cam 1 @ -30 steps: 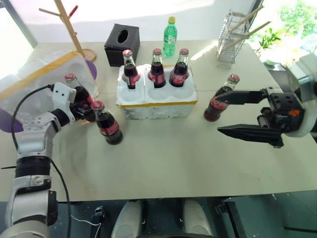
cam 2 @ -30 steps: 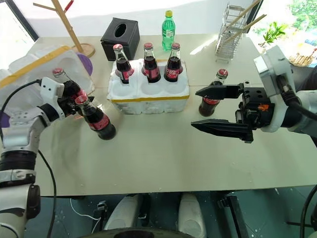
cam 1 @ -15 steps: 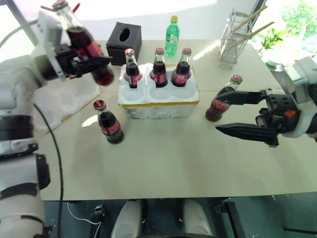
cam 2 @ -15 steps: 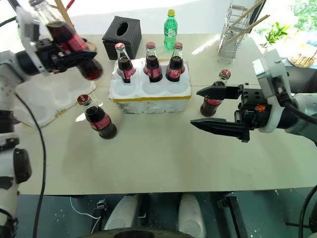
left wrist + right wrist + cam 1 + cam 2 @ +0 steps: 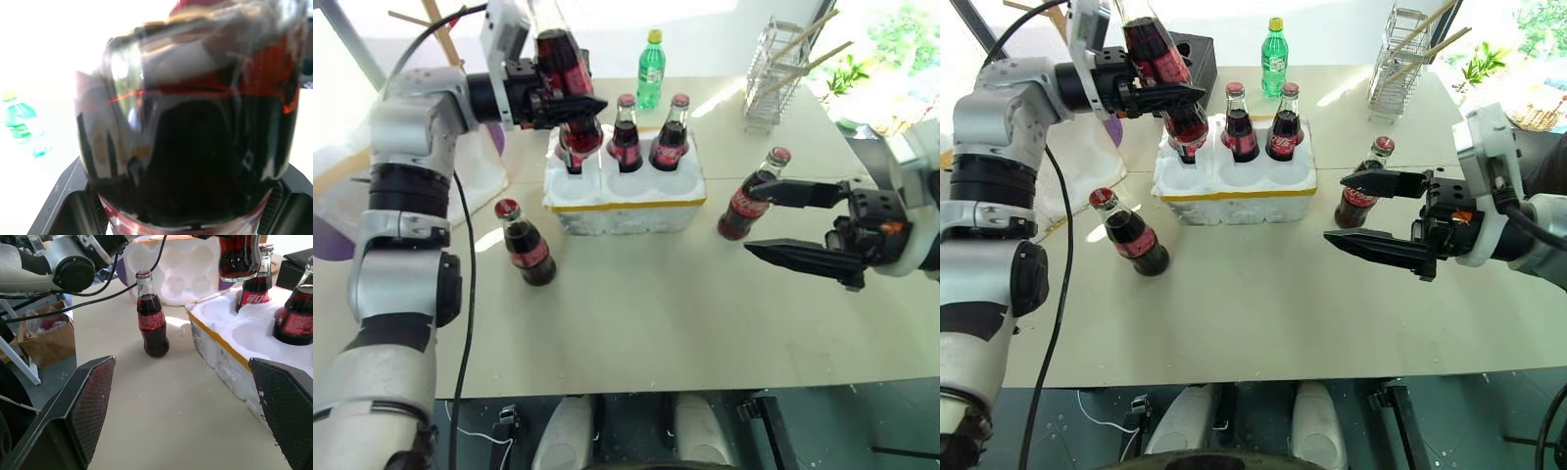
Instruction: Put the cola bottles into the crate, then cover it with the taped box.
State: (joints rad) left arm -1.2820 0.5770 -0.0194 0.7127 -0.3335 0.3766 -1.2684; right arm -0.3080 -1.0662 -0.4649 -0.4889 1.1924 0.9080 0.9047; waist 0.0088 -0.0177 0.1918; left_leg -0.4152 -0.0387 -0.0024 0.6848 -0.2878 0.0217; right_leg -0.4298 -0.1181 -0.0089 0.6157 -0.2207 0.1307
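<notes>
Left gripper [image 5: 570, 101]: clamped on a cola bottle [image 5: 560, 67] at its labelled body, carried high over the crate's far-left corner.

Right gripper [image 5: 1371, 213]: jaws spread wide, empty, hovering beside a standing bottle [image 5: 1356, 197] right of the crate.

Crate [image 5: 626, 201]: mid-table; three bottles [image 5: 626, 134] seated in the far row, near row of holes vacant.

Loose bottle [image 5: 526, 243]: upright, left of the crate.

Taped box [image 5: 171, 269]: at the table's left end, dimpled side showing.

Handling, judged: glass, rigid, smooth, fairly heavy when full, breakable if dropped. Grip the wide labelled body, not the slender neck; lower upright into a hole.
</notes>
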